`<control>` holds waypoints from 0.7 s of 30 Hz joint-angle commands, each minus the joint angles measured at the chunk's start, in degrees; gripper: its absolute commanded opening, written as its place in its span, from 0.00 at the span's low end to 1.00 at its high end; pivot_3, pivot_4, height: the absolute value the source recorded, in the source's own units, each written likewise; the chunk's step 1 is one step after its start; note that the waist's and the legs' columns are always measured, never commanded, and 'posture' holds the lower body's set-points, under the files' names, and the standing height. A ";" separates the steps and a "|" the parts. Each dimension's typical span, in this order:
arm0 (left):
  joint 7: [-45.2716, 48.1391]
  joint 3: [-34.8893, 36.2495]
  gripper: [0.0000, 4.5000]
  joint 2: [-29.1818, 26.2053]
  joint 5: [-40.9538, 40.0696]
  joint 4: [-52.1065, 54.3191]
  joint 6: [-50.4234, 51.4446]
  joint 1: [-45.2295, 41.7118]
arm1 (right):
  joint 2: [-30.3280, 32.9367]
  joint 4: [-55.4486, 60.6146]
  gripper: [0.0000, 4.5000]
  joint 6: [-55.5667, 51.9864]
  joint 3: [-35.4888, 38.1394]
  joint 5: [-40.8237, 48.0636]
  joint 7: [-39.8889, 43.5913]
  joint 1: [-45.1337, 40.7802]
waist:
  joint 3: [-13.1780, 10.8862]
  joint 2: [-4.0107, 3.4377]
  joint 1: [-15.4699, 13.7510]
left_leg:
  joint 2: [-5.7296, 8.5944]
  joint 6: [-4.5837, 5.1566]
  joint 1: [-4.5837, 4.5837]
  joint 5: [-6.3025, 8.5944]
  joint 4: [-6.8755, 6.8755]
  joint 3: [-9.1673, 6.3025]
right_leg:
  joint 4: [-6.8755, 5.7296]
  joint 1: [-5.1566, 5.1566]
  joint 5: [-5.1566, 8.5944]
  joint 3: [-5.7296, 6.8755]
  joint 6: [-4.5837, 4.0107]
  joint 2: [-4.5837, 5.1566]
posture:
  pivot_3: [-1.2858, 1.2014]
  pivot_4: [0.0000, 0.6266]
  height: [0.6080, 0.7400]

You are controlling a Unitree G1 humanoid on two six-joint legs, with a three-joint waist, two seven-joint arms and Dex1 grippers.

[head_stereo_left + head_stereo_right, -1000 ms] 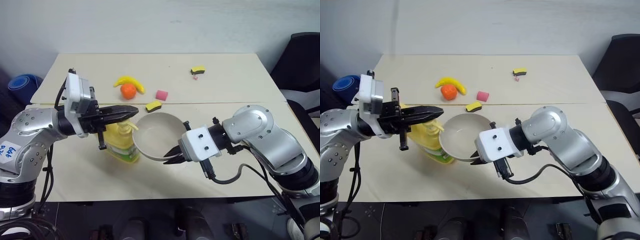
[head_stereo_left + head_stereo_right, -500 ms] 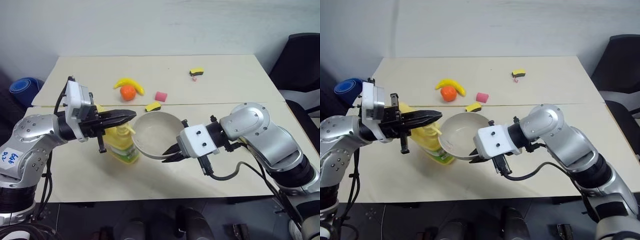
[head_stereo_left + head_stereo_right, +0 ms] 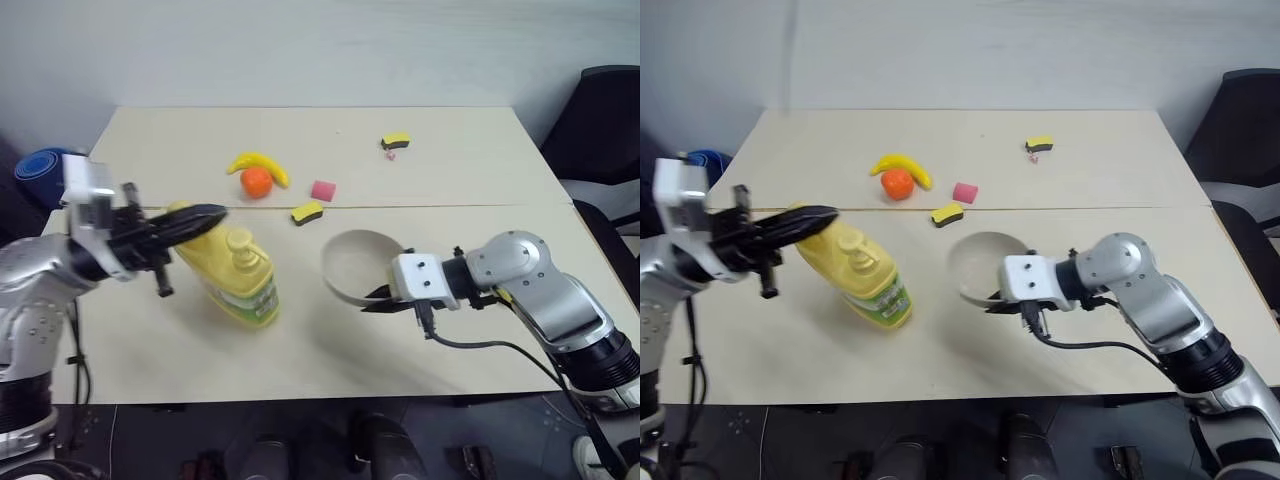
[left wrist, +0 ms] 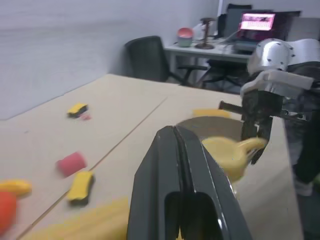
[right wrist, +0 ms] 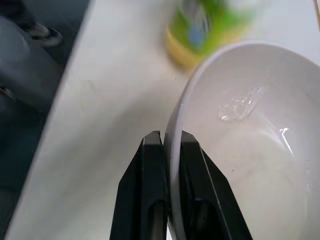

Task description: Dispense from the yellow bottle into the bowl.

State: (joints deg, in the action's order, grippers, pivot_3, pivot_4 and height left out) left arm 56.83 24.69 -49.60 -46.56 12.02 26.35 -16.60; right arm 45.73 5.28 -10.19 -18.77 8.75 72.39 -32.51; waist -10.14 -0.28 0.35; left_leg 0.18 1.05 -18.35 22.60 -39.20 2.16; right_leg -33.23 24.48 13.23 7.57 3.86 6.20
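The yellow bottle (image 3: 238,278) stands tilted on the table's left half, its pump top (image 3: 238,243) in plain sight. My left gripper (image 3: 218,212) is shut and empty, hovering just above and to the left of the pump. The beige bowl (image 3: 356,262) is to the right of the bottle, apart from it and tipped toward it. My right gripper (image 3: 375,297) is shut on the bowl's near rim. In the right wrist view its fingers (image 5: 150,170) pinch the rim, and a small clear blob (image 5: 240,107) lies inside the bowl (image 5: 250,150).
Behind the bottle lie a banana (image 3: 258,163), an orange (image 3: 257,181), a pink block (image 3: 323,190) and a yellow sponge (image 3: 307,212). Another sponge (image 3: 396,141) sits far back. A black chair (image 3: 600,110) stands at the right table edge.
My right gripper carried the bowl right and down, away from the bottle. My left gripper drew back to the left, off the pump top, and stayed shut.
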 commanded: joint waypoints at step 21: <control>5.64 4.21 0.99 11.68 26.27 -10.22 -34.13 34.95 | -1.55 2.81 1.00 17.44 25.54 25.70 0.63 32.54 | -0.11 -0.04 -1.92 | -0.09 0.19 0.02 0.30 0.02 -0.08 | 0.38 -0.06 0.02 -0.05 -0.04 0.22 | 0.52 0.24 1.00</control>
State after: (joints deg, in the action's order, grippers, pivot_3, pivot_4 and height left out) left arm 63.19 28.88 -37.92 -22.51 1.93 -3.76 17.76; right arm 44.08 4.32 8.19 2.93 28.37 71.58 -1.37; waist -10.24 -0.32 -1.57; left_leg 0.08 1.26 -18.31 22.93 -39.17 2.10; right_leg -32.84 24.41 13.25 7.50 3.83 6.42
